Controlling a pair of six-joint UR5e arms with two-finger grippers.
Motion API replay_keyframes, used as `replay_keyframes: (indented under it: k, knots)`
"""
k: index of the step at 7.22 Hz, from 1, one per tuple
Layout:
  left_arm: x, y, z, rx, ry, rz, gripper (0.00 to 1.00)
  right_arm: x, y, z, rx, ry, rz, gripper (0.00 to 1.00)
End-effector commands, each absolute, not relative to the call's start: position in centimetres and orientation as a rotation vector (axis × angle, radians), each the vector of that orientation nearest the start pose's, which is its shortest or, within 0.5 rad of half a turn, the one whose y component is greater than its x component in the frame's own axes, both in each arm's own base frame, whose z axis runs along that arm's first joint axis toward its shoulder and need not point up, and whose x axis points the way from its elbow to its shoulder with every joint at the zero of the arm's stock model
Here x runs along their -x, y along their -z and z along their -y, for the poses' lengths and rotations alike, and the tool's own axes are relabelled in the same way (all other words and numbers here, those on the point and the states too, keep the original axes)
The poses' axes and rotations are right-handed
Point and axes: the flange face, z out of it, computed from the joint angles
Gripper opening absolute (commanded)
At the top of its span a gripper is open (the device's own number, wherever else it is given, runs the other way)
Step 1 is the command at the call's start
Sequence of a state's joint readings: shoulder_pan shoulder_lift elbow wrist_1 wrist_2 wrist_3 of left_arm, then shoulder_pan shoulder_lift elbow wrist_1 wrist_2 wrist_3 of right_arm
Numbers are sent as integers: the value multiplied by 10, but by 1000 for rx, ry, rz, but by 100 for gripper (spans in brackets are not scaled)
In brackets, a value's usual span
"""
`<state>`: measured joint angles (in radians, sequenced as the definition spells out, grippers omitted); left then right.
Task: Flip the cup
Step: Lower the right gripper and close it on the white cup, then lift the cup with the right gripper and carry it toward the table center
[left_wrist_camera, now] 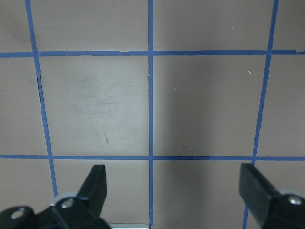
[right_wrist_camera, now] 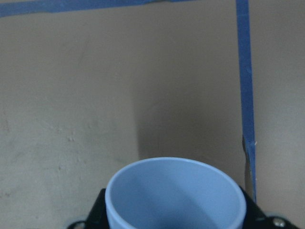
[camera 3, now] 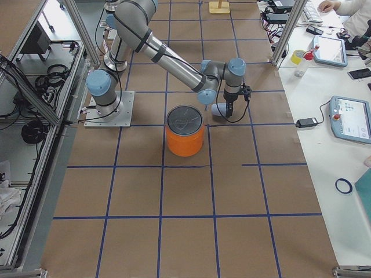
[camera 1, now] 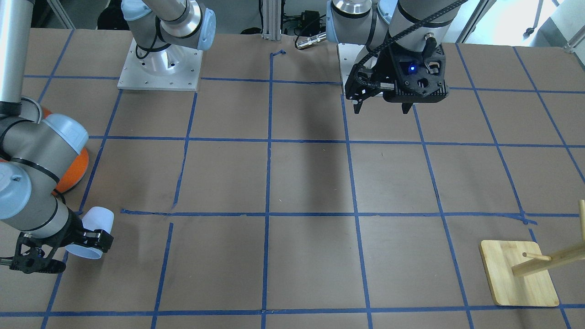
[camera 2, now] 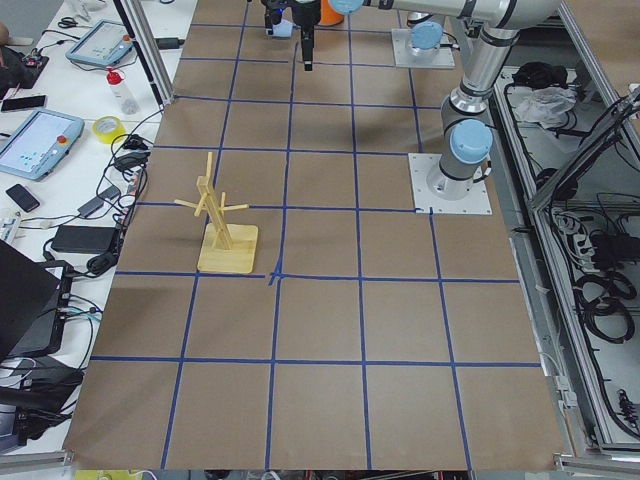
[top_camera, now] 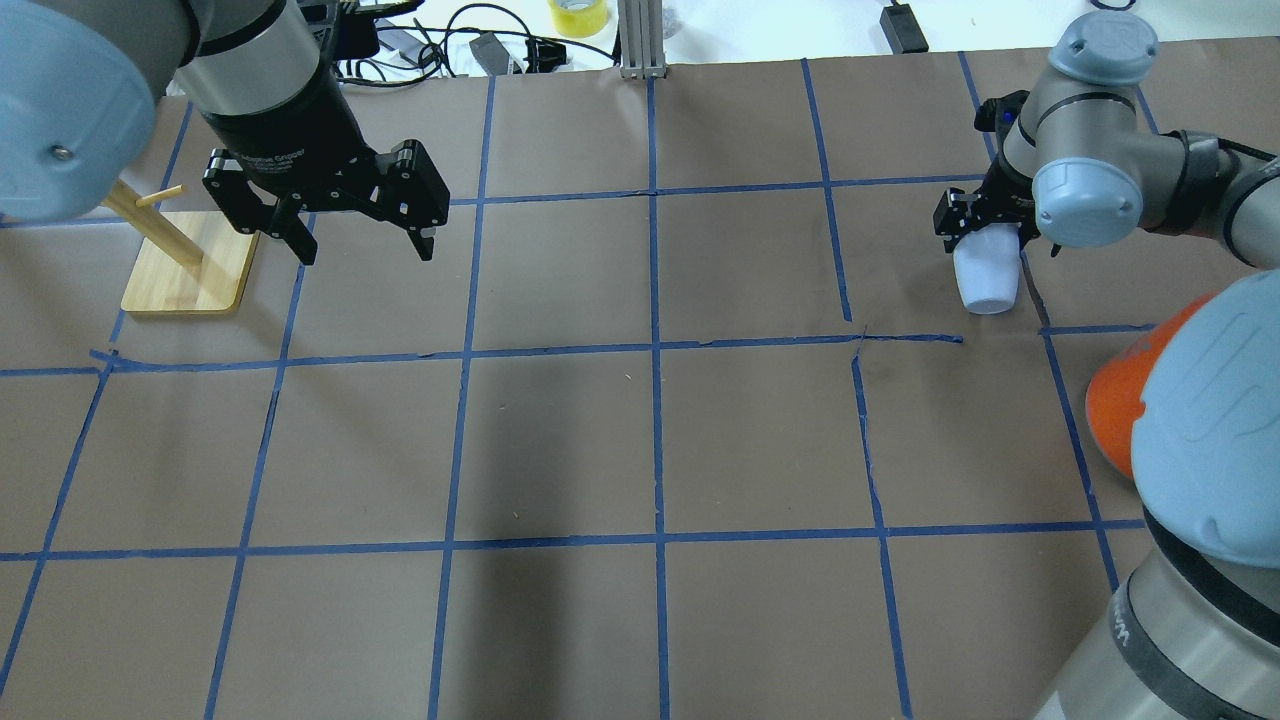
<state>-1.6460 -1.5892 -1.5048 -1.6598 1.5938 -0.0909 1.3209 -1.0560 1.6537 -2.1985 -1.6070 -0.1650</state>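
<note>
Pale blue-white plastic, that's the cup (top_camera: 986,280), and right now it's clamped in the right gripper (top_camera: 985,232). The fingers (camera 1: 98,238) are pinched onto it up near the rim. It's tipped well over on its side rather than upright. In the front camera the open mouth points down towards the operators' edge and the closed bottom points back towards the robot. My right wrist cam looks straight into the mouth of the cup, with brown paper and a strip of blue tape beyond it.

This is all out on the robot's right side of the table (top_camera: 650,440), towards the far edge. The big orange can (camera 3: 185,136) with the silver lid stands near the cup but not touching it. Honestly I can't tell from any angle whether the cup is resting on the paper or hanging just above it.

The left gripper (top_camera: 367,250) hangs over the table on the other side, jaws spread wide with nothing between them. Its wrist cam only shows the taped grid. The wooden peg stand (top_camera: 190,270) sits just beside that gripper in the overhead view.
</note>
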Motion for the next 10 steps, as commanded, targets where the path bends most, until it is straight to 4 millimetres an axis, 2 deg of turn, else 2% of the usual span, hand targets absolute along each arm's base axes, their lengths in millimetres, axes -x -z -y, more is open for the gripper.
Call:
replay_keyframes:
  k: [1, 3, 4, 5, 7, 8, 10]
  knots:
    - [168, -502, 484, 26, -61, -3115, 100, 11, -245, 640, -92, 34, -3140, 0]
    - [168, -502, 484, 26, -61, -3115, 100, -34, -268, 635, 287, 85, -3127, 0]
    - [168, -502, 484, 26, -61, -3115, 100, -57, -275, 632, 403, 96, -3109, 0]
    - [168, -502, 484, 26, -61, -3115, 100, -101, -283, 623, 583, 107, -3084, 0]
    - [168, -502, 484, 26, -61, -3115, 100, -172, -286, 608, 810, 115, -3028, 0]
    - [168, -502, 484, 26, -61, -3115, 100, -206, -287, 599, 1075, 130, -2953, 0]
    - [168, -502, 484, 23, -61, -3115, 100, -254, -283, 582, 1471, 136, -2778, 0]
